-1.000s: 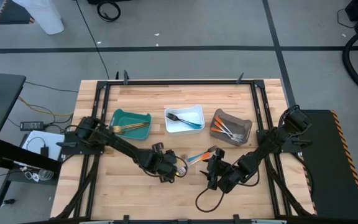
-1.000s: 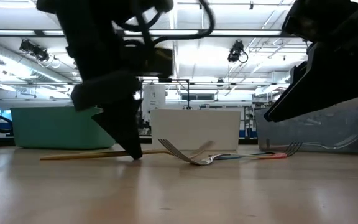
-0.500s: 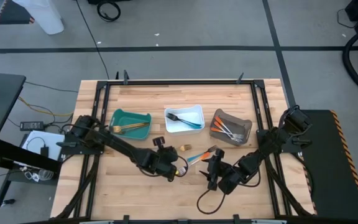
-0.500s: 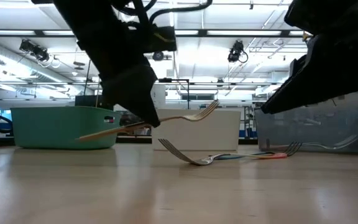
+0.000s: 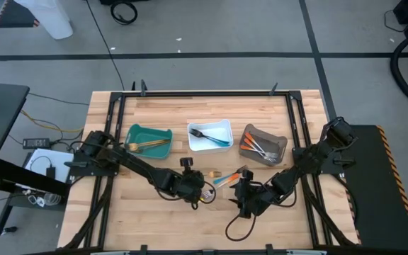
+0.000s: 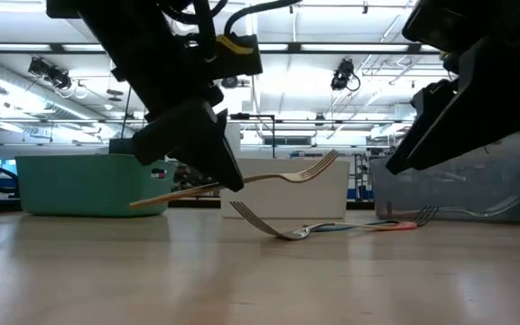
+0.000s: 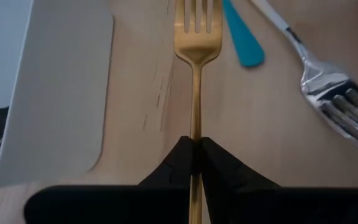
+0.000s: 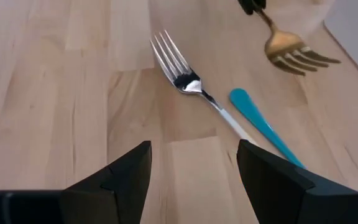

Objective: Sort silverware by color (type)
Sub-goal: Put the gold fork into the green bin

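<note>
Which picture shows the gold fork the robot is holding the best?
The left wrist view: the gold fork fills it, tines and handle clear, pinched in the left end effector. The low view shows it side-on, lifted off the table. The right wrist view catches only its tines. From above it is tiny.

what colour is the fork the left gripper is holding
Gold. The fork pinched in the left gripper shows best in the left wrist view.

Overhead, table-level and two close wrist cameras, all sharing the gold fork (image 7: pixel 194 93).
</note>
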